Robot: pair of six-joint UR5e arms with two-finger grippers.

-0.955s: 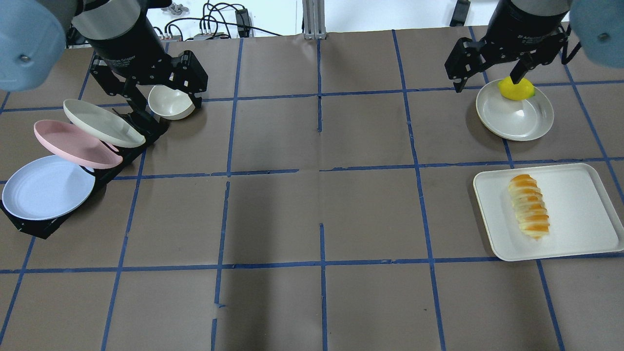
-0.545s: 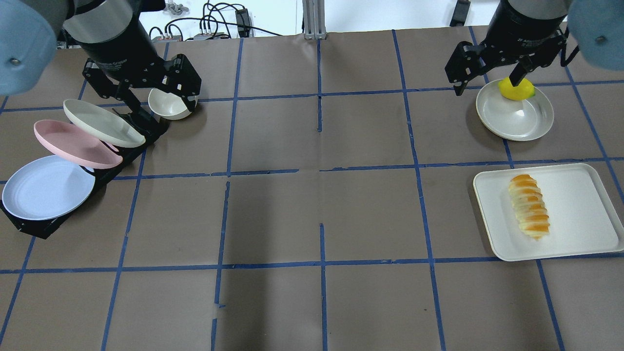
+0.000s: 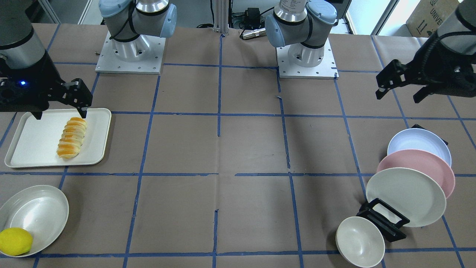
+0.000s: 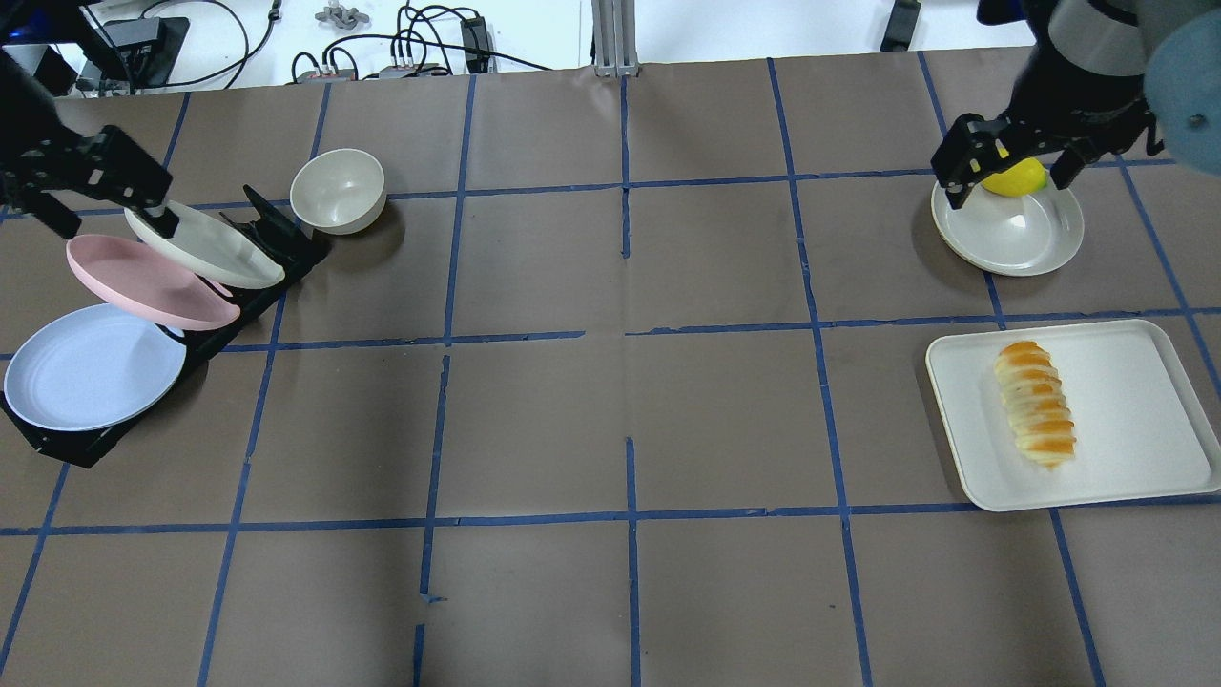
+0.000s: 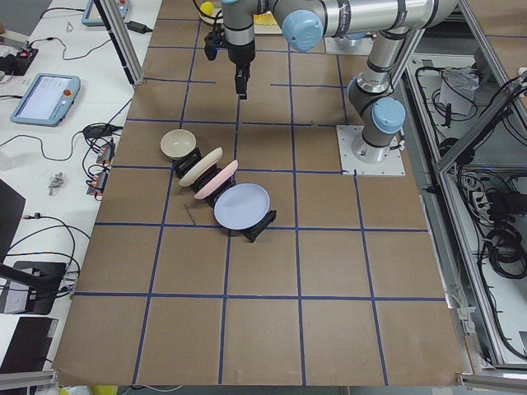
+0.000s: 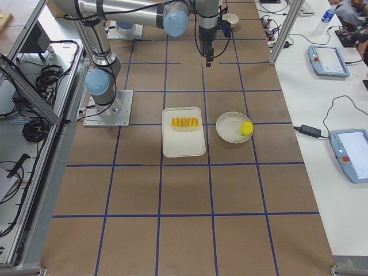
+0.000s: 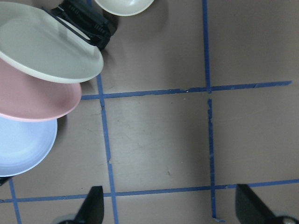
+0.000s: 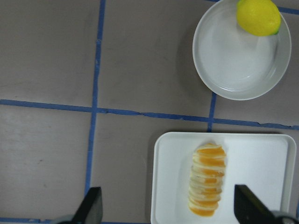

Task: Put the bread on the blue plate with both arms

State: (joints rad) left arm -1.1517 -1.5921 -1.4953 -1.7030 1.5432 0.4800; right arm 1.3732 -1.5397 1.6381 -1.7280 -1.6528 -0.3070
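Observation:
The bread (image 4: 1035,403), a ridged golden-orange and cream loaf, lies on a white tray (image 4: 1126,420) at the right; it also shows in the front view (image 3: 71,137) and the right wrist view (image 8: 208,179). The blue plate (image 4: 91,367) leans in a black rack (image 4: 277,234) at the far left, also in the front view (image 3: 416,143) and the left wrist view (image 7: 21,144). My left gripper (image 4: 100,215) is open and empty, high above the rack's far end. My right gripper (image 4: 1009,183) is open and empty, high above the lemon dish, beyond the bread.
The rack also holds a pink plate (image 4: 143,281) and a cream plate (image 4: 205,243). A cream bowl (image 4: 337,191) stands beside the rack's far end. A yellow lemon (image 4: 1013,177) sits in a cream-white dish (image 4: 1011,234) beyond the tray.
My left gripper has moved left, away from the bowl, to above the cream plate's far side. My right gripper has shifted a little to the right. The left is still as high as before; the right is a little lower.

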